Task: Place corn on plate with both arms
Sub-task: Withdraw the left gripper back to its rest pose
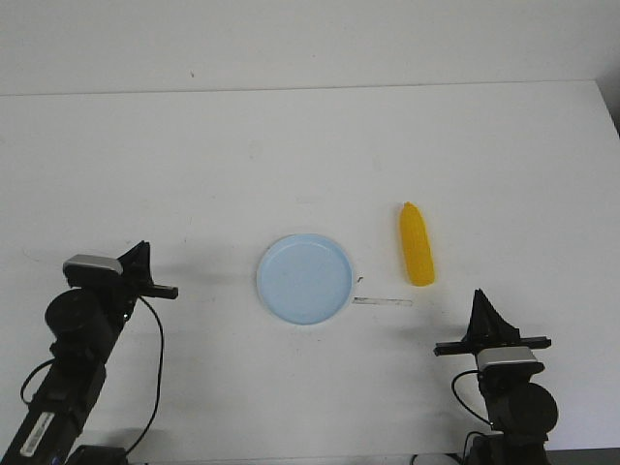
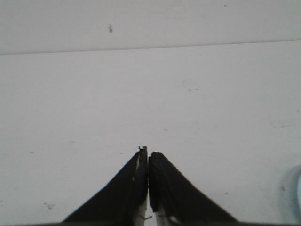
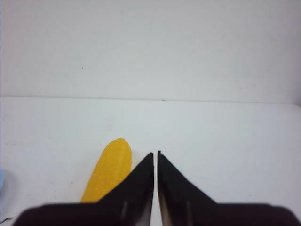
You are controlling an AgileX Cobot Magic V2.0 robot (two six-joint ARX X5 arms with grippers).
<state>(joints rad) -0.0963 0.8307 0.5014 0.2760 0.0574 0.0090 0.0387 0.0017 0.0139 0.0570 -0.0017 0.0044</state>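
The right pincer (image 3: 155,153) is hiding the corn's (image 3: 109,172) lower end, while the frame edge is cutting off the plate (image 2: 298,193) in the left wrist view.

**White table, two things on it**

The table (image 1: 194,165) is plain white, its far edge meeting a pale wall. A light-blue plate (image 1: 305,279) lies flat near the middle. Just beside it, to the right and not touching, the yellow corn (image 1: 417,244) lies lengthwise, tapered tip pointing away toward the wall.
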